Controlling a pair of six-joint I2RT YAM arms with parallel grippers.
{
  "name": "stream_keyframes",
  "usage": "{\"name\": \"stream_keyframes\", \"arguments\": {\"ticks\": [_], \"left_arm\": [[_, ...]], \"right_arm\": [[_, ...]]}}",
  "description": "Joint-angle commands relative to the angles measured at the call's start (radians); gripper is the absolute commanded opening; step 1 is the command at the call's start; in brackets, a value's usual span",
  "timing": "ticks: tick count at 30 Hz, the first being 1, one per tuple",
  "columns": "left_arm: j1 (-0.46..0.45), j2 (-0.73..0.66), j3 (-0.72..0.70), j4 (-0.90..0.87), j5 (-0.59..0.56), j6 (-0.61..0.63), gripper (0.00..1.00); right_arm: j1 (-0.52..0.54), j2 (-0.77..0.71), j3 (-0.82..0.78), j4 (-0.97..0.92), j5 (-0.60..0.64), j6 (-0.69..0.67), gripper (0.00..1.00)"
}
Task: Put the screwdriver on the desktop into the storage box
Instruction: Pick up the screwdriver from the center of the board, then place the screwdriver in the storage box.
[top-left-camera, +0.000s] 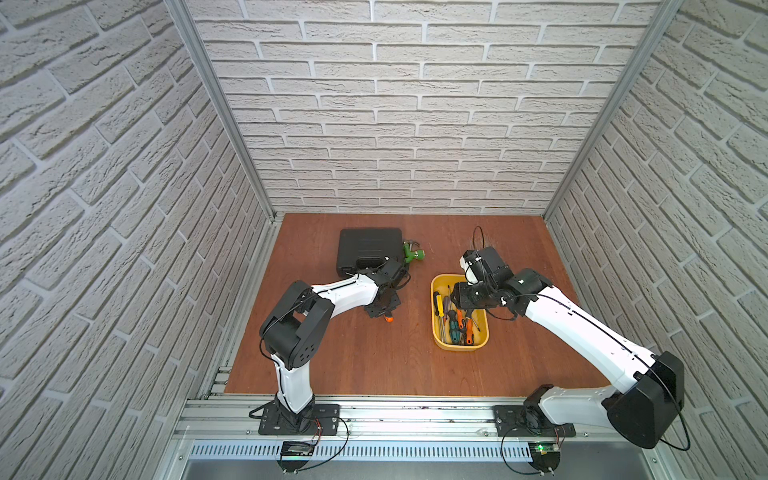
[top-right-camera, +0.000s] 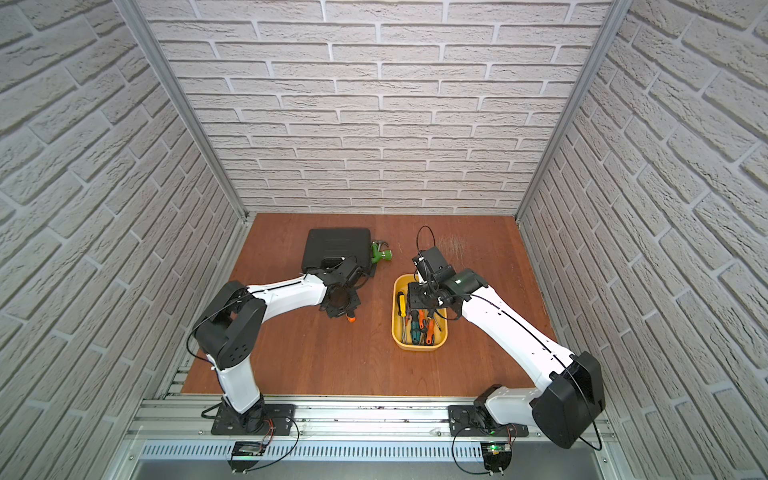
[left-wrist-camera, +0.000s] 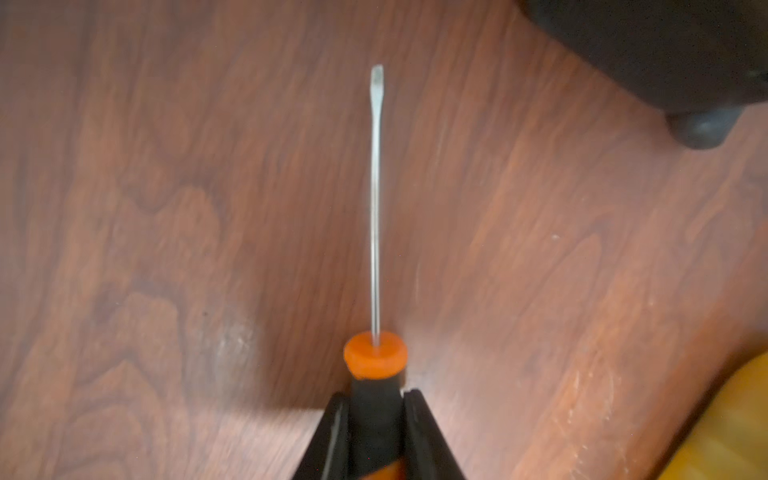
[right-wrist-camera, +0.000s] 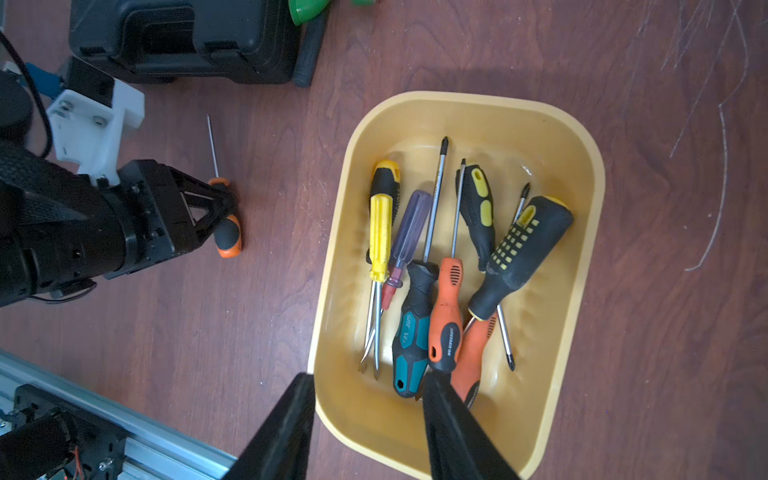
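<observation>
On desktop (top-left-camera: 374, 357) between brick walls (top-left-camera: 395, 124): clamping screwdriver (left-wrist-camera: 375, 353) in left gripper (left-wrist-camera: 376, 409); holding right gripper (right-wrist-camera: 365, 388) parted over storage box (right-wrist-camera: 457, 97) rim; leaving bare wood toward front rail (top-left-camera: 374, 409).

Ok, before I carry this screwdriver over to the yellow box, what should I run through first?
1. Grip: left pincer shut on the black part of the orange-and-black screwdriver handle: ok.
2. Screwdriver lifted clear of the desktop: cannot tell.
3. Shaft tip apart from the black tool case: ok.
4. Space above the yellow storage box: not ok; the right pincer hangs open over it.
5. Room inside the box: ok; several screwdrivers lie in it, but bare floor shows at one end.
</observation>
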Motion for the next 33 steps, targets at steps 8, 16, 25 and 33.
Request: {"name": "stream_keyframes", "arguments": {"ticks": [8, 16, 25, 33], "left_arm": [[0.002, -0.229, -0.163, 0.263, 0.151, 0.064, 0.00], [0.002, -0.453, -0.383, 0.875, 0.353, -0.041, 0.00], [-0.012, -0.510, -0.527, 1.307, 0.373, -0.197, 0.00], [-0.017, -0.446, -0.535, 1.544, 0.436, -0.279, 0.00]], "right_arm": [[0.016, -0.065, -0.057, 0.207, -0.260, 0.063, 0.48], [0.064, -0.097, -0.076, 0.365, -0.391, 0.106, 0.58], [0.074, -0.101, -0.084, 0.405, -0.425, 0.097, 0.64], [0.074, -0.100, -0.054, 0.351, -0.331, 0.084, 0.61]]}}
